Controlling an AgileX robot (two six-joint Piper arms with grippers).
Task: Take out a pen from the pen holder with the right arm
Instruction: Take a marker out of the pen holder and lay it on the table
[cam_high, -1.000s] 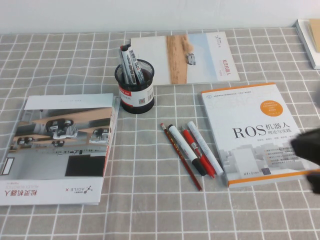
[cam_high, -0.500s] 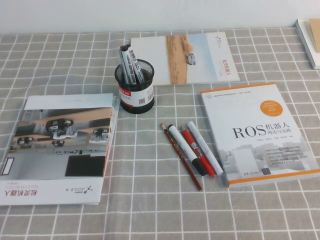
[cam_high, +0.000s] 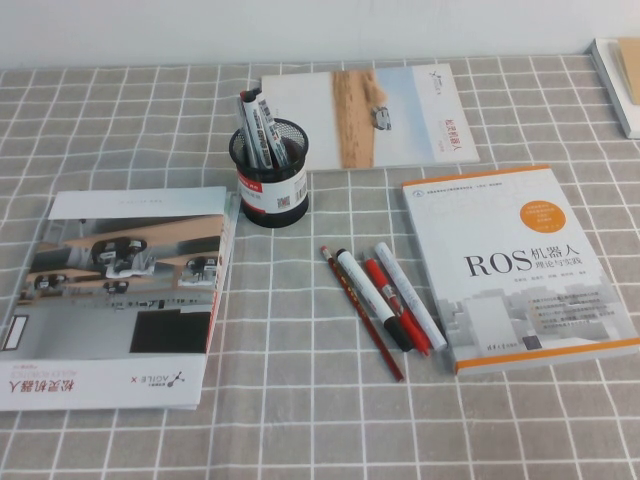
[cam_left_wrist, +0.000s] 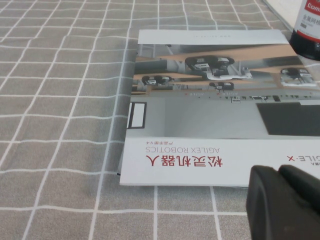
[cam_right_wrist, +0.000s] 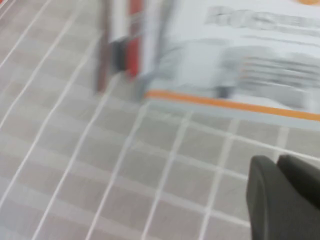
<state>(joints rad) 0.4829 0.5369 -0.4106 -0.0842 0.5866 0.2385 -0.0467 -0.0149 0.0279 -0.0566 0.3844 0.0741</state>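
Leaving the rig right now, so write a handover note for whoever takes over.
The left end effector is shut, empty, low by the booklet's near edge.
The right end effector is shut, empty, over the cloth near the book's orange edge.
The holder is upright with standing pens in it. Four loose pens lie on the cloth beside the book.
Done: no pen gripped.
Left: right arm reaches the holder, grips one pen, lifts it out.

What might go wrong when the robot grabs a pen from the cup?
The mesh pen holder looks light, its pens leaning sideways; a slanted pull might tip it. The right gripper, jaws shut, low beside the ROS book, must open in time and cross the loose pens, maybe knocking them. The left gripper hovers by the brochure, jaws shut.
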